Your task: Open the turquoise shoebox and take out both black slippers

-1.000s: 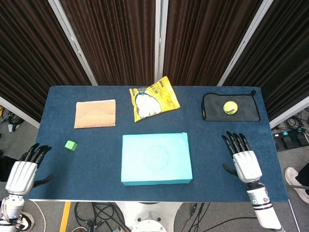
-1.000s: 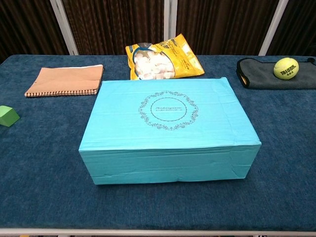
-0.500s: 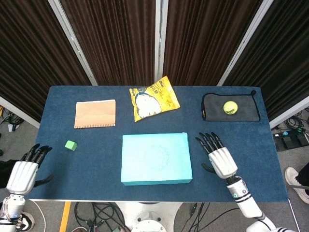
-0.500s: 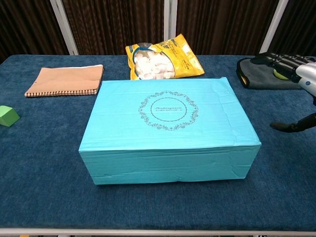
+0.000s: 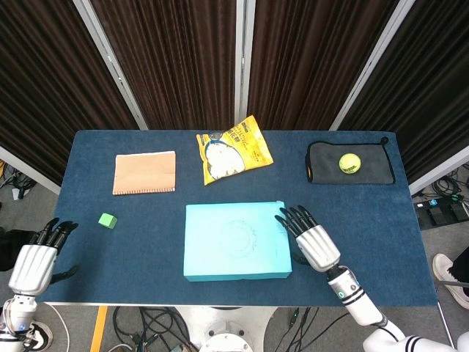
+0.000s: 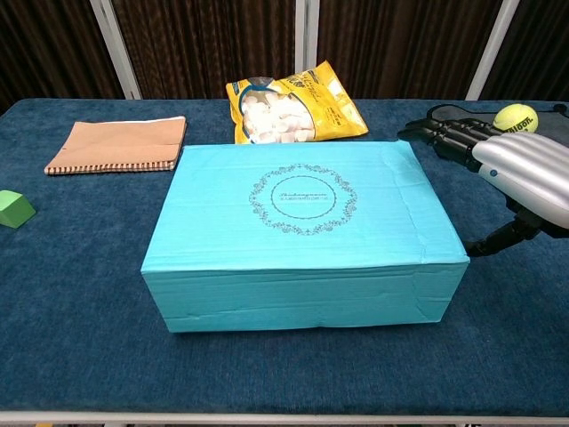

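Shoebox: I see the turquoise shoebox (image 5: 237, 240) lying flat at the near middle of the table (image 5: 110, 257), lid closed; the chest view shows a round ornamental print on the lid top (image 6: 307, 200).
Slippers: I cannot see either black slipper; the closed lid hides whatever the box holds.
Right hand: my right hand (image 5: 311, 238) sits just beside the box's right side, palm down, fingers straight and spread apart, holding nothing. In the head view its dark fingertips (image 5: 287, 217) reach the far right corner of the lid; I cannot tell whether they touch it. In the chest view the thumb (image 6: 498, 238) points down toward the table, near the box's right wall.
Left hand: my left hand (image 5: 35, 258) is at the near left edge of the table, well apart from the box, fingers extended and slightly apart, empty. It shows only in the head view.
Green cube: a small green cube (image 5: 108, 219) rests on the table between the left hand and the box.
Notebook: a tan notebook (image 5: 145, 172) lies flat at the far left.
Snack bag: a yellow snack bag (image 5: 233, 149) lies beyond the box, near the table's far edge.
Tennis ball: a yellow tennis ball (image 5: 349, 163) sits on a dark grey cloth (image 5: 366, 173) at the far right, beyond my right hand.
Table: it is covered in dark blue fabric, with dark curtains behind it.
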`<move>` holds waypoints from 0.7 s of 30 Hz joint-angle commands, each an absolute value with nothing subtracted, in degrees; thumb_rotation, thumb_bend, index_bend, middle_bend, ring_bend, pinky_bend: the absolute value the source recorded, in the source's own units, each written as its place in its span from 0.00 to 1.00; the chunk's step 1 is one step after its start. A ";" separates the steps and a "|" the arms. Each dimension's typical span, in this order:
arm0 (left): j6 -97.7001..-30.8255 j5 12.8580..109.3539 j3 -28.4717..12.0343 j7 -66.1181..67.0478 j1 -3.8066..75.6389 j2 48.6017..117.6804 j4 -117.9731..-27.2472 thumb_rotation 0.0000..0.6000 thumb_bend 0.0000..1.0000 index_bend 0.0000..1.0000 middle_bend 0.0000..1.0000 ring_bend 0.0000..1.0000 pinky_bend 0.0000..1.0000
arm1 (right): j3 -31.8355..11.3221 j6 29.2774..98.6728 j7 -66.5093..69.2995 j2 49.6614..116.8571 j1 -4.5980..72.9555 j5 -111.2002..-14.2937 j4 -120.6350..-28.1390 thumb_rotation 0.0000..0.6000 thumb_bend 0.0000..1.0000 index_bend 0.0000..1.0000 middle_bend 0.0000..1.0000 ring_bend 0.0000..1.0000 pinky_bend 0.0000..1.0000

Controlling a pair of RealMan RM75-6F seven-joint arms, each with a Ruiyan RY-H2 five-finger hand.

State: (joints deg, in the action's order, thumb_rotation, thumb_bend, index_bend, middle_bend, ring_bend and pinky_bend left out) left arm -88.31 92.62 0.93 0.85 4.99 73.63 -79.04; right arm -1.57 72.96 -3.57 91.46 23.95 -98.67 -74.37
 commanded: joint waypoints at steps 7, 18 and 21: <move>-88.18 92.84 1.05 0.98 5.11 73.66 -79.05 1.00 0.01 0.16 0.16 0.08 0.28 | 0.04 72.82 -2.98 92.00 24.89 -99.71 -75.42 1.00 0.06 0.00 0.00 0.00 0.00; -88.11 92.85 1.17 0.90 5.09 73.70 -78.90 1.00 0.01 0.16 0.16 0.08 0.28 | 2.13 72.12 -1.05 91.03 25.29 -99.82 -80.23 1.00 0.06 0.00 0.00 0.00 0.00; -88.15 92.80 1.19 0.69 5.03 73.70 -78.74 1.00 0.01 0.16 0.16 0.08 0.28 | 2.27 73.07 -2.37 89.45 24.78 -99.85 -81.16 1.00 0.07 0.00 0.00 0.00 0.00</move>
State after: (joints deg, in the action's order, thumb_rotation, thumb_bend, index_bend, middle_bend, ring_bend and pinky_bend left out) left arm -88.14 92.80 1.19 0.69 5.03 73.70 -78.74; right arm 2.07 72.61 -1.80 90.08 25.08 -99.87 -80.70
